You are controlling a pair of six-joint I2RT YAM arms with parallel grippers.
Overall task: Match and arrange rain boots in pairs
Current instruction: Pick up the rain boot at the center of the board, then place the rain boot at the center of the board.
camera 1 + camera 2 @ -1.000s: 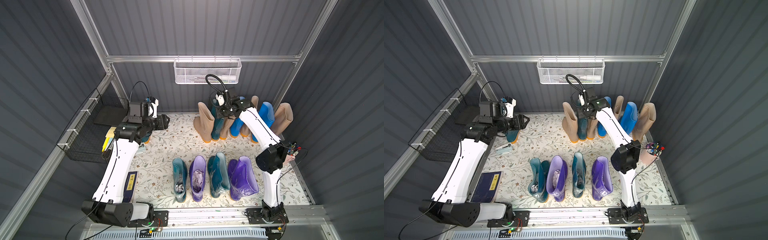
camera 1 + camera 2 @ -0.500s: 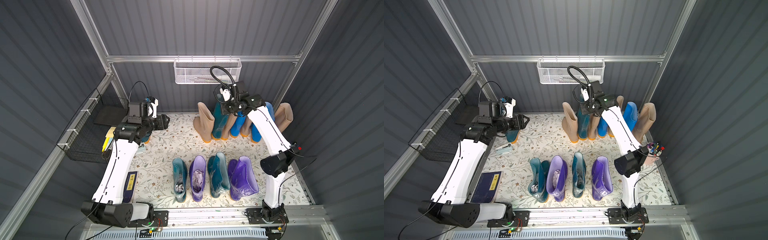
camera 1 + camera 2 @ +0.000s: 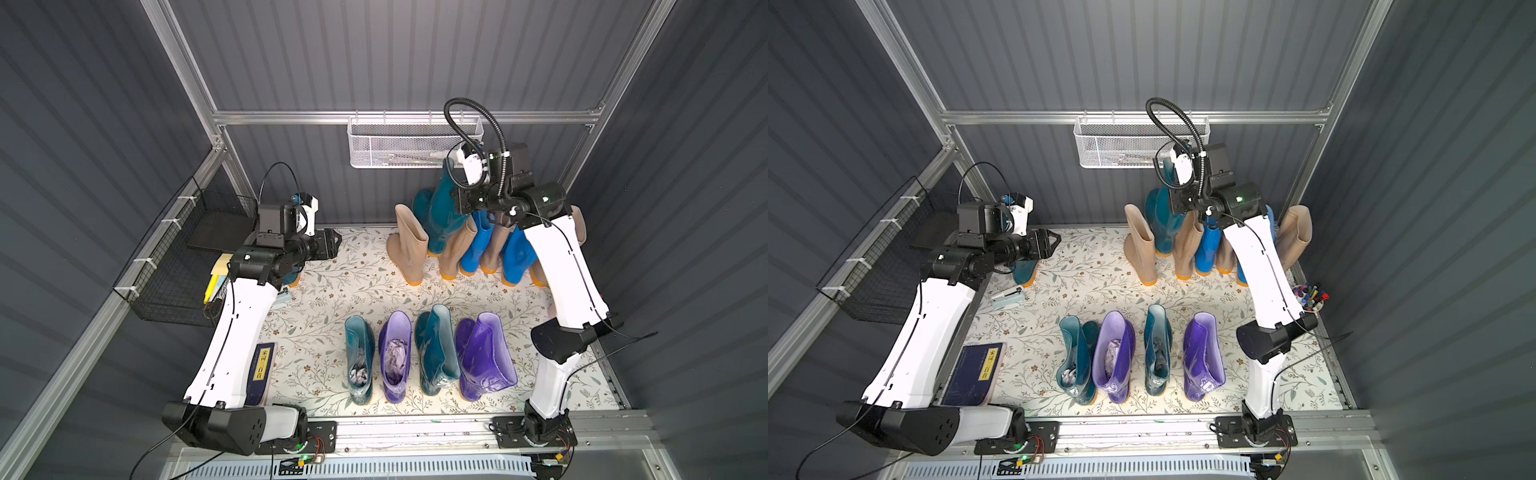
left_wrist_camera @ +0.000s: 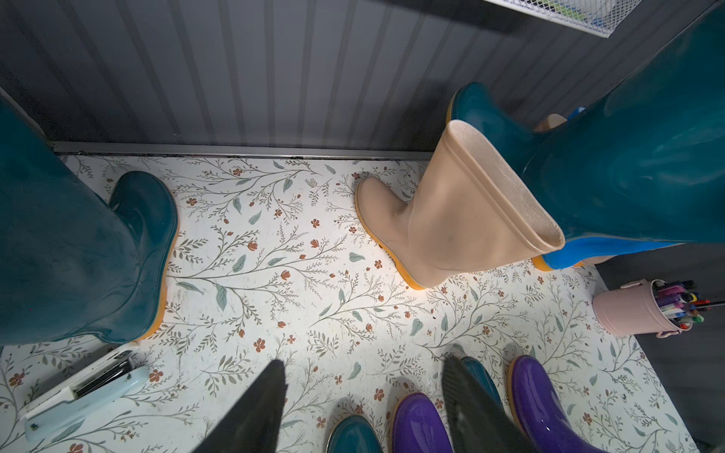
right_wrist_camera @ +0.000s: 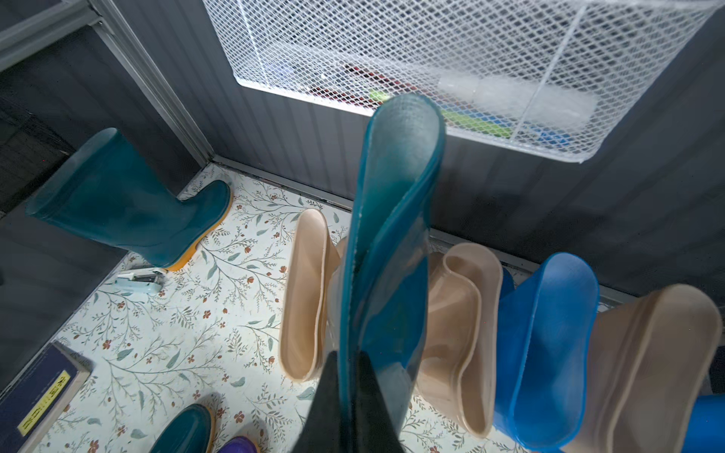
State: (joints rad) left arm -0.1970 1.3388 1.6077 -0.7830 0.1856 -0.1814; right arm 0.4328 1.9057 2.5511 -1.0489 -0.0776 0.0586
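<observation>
At the far left, the left arm [image 3: 245, 328] reaches over the flowered surface [image 3: 332, 291]. The left jaws are spread apart with nothing between them. Under its wrist the corner teal boot [image 3: 1023, 272] stands upright near the back wall, with a pale stapler [image 3: 1008, 297] just in front of it. A dark blue book [image 3: 976, 374] lies flat along the left edge.

Four boots stand side by side in the front row: the first teal boot [image 3: 359, 361], the first purple boot [image 3: 395, 357], the second teal boot [image 3: 434, 349] and the second purple boot [image 3: 484, 357].

The back row starts with a beige boot [image 3: 409, 249], followed by more beige boots [image 3: 1293, 237] and bright blue boots [image 3: 471, 245] packed close together.

Above that row the right arm [image 3: 557, 266] holds the raised teal boot [image 3: 442, 208]. The right jaws are clamped on its top rim, and it hangs clear of the surface near a white wire basket [image 3: 395, 145]. A pink pen cup [image 3: 1308, 297] stands at the right edge.
</observation>
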